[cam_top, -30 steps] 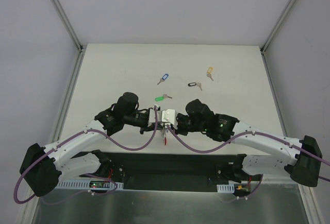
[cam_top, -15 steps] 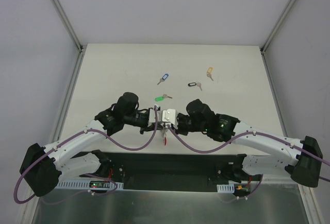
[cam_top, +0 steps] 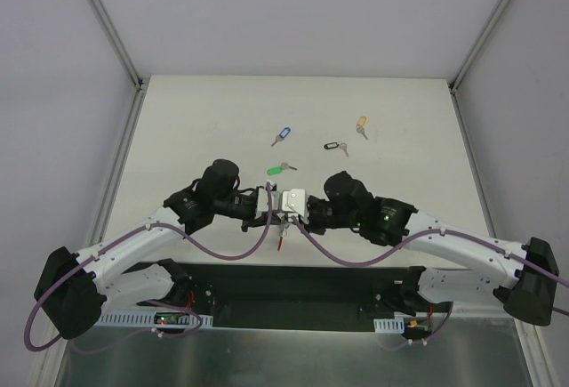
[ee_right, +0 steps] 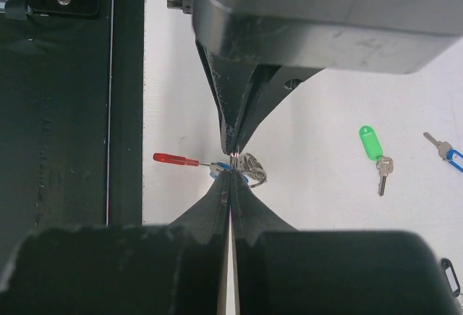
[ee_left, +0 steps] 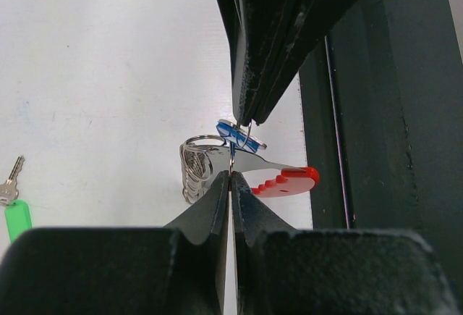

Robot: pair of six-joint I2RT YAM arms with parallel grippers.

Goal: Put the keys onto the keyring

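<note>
My left gripper (cam_top: pixel 271 209) and right gripper (cam_top: pixel 292 213) meet tip to tip above the table's near edge, both shut. In the left wrist view my left gripper (ee_left: pixel 231 174) pinches a thin wire of the keyring (ee_left: pixel 289 182), whose red part and silver ribbed coil (ee_left: pixel 194 169) hang behind the fingertips. The right gripper (ee_right: pixel 231 172) is shut at the small ring of a blue-tagged key (ee_left: pixel 233 132), right against the keyring (ee_right: pixel 177 159). Four keys lie loose on the table: green (cam_top: pixel 277 170), blue (cam_top: pixel 283 134), black (cam_top: pixel 333 147) and yellow (cam_top: pixel 361 124).
The black base rail (cam_top: pixel 293 285) runs along the near edge just below the grippers. Pale walls with metal frame bars (cam_top: pixel 107 22) enclose the white table (cam_top: pixel 409 156) on three sides. The green key (ee_right: pixel 370 141) lies closest to the grippers.
The right arm has edged slightly to the right. Both grippers stay shut, tip to tip, and the loose keys have not moved.
</note>
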